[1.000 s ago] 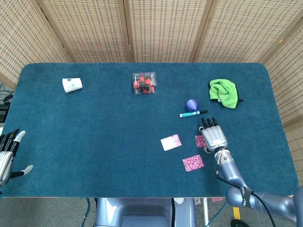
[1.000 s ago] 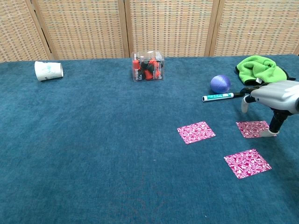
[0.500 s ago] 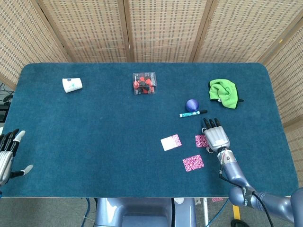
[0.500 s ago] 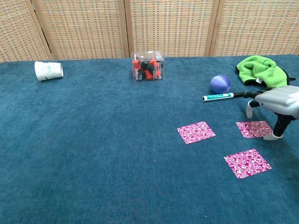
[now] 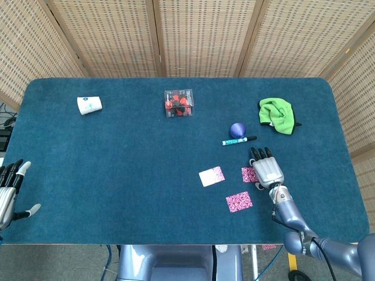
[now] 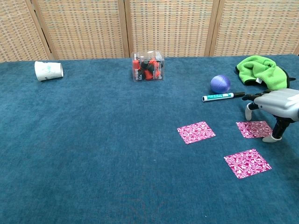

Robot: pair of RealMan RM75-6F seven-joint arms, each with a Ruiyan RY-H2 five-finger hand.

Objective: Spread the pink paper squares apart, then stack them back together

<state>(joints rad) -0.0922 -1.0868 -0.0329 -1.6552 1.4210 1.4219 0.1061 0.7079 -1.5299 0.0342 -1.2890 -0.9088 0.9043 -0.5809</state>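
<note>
Woven cane screens behind; blue felt table (image 5: 117, 175) fills both views.

R hand (image 5: 267, 170) (image 6: 275, 105): palm down, low over the felt near the table's front-right, fingers apart and pointing toward the screens. Holds nothing. Chest view shows fingertips (image 6: 249, 113) bent down toward the felt and the thumb tip down at the edge of the nearest square; whether it really touches, can't tell.

Pink paper squares, three, all flat, spread apart, none overlapping:
- sq 1 (image 5: 249, 174) (image 6: 254, 129): just beside R hand on its inner side, partly under the fingers in head view.
- sq 2 (image 5: 211, 176) (image 6: 196, 132): further inward from R hand, clear gap to sq 1. Looks paler in head view, patterned pink in chest view.
- sq 3 (image 5: 239, 201) (image 6: 247, 163): toward the robot from sq 1, near the R wrist, apart from both others.

L hand (image 5: 10, 190): far from all squares, at the table's left edge, head view only. Fingers apart, thumb out, holds nothing.

Other stuff, all beyond R hand's fingertips or further:
- teal marker (image 5: 238, 140) (image 6: 217, 96), lying flat, near the fingertips.
- purple ball (image 5: 237, 130) (image 6: 220, 84), just behind marker.
- green cloth (image 5: 276, 115) (image 6: 259, 71), bunched, beyond R hand toward far-right.
- clear box (image 5: 179, 103) (image 6: 147, 66) w/ red and black bits inside, far centre.
- white paper cup (image 5: 89, 105) (image 6: 48, 70) on its side, far-left, well apart from both hands.
</note>
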